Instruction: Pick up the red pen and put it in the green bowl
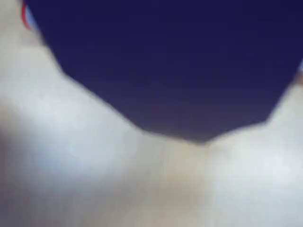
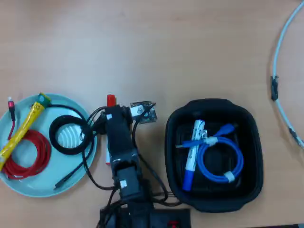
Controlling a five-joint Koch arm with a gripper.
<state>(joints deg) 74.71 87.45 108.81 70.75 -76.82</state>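
The red pen (image 2: pixel 110 101) shows as a red cap poking out just above the arm (image 2: pixel 121 142) and a strip of barrel along the arm's left side in the overhead view, on the table (image 2: pixel 190 42) just right of the green bowl (image 2: pixel 45 187); its white barrel is partly hidden under the arm. I judge it light, stiff and smooth-sided, likely to roll or slip, so the barrel's middle, taken across its width, looks the best hold. The tool (image 2: pixel 110 110) sits over it, but I cannot tell whether its jaws are spread or pinching the pen. The wrist view is a blur of dark blue and pale surface, with a red sliver at its top left corner. The bowl already holds a black cable coil (image 2: pixel 70 135), a red cable (image 2: pixel 28 156) and a yellow tube (image 2: pixel 21 127), leaving little free room. No writing or brand can be read anywhere.
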